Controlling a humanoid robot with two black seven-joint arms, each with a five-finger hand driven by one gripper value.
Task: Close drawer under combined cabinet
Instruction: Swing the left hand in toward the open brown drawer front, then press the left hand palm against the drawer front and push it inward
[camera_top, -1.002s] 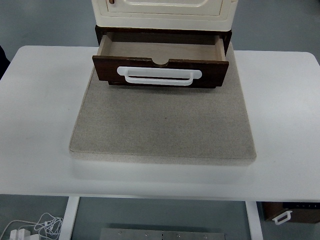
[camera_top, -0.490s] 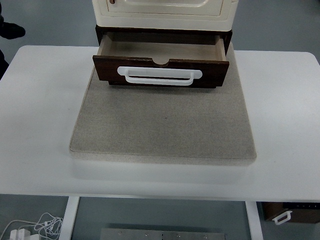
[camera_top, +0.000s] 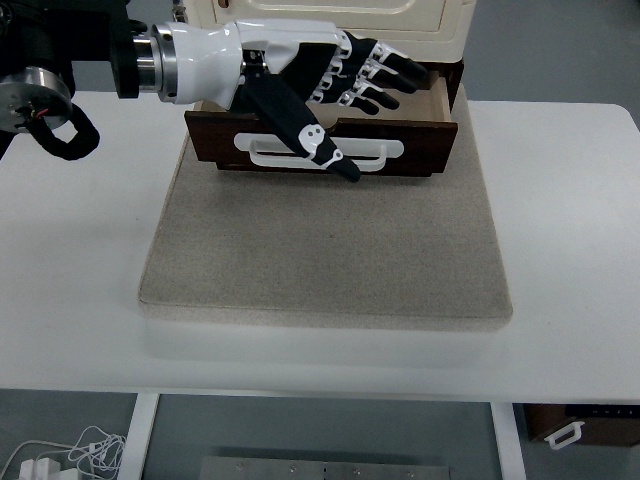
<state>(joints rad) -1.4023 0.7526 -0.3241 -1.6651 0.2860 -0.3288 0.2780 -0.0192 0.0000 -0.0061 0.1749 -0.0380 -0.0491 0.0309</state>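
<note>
Reaching in from the left edge of the view, the left hand (camera_top: 320, 85) hangs above the open drawer (camera_top: 322, 118), its white and black fingers (camera_top: 385, 80) stretched out nearly straight toward the right and spread a little apart. The thumb (camera_top: 305, 130) angles down and forward across the drawer's dark wooden front, its tip lying over the white handle (camera_top: 385, 152); from this height I cannot tell whether it actually touches the handle or front panel. The hand is open and grasps nothing. Behind it, a silver wrist ring and a dark forearm (camera_top: 60, 50) run back to the upper left corner, with a looped black cable hanging beneath.

The drawer sits pulled out from the dark base beneath the cream-coloured cabinet (camera_top: 330, 20), which stands at the far edge of the scene. Part of the drawer's pale inner floor shows to the right of the fingers, close to the right side wall. Cabinet and drawer rest on a grey felt mat (camera_top: 325, 250), and the mat lies in the middle of a white table (camera_top: 570, 230).

Below the table's near edge, a tangle of white cables (camera_top: 60, 455) lies on the floor at the lower left, and a small dark box with a white handle (camera_top: 575, 428) shows at the lower right.
</note>
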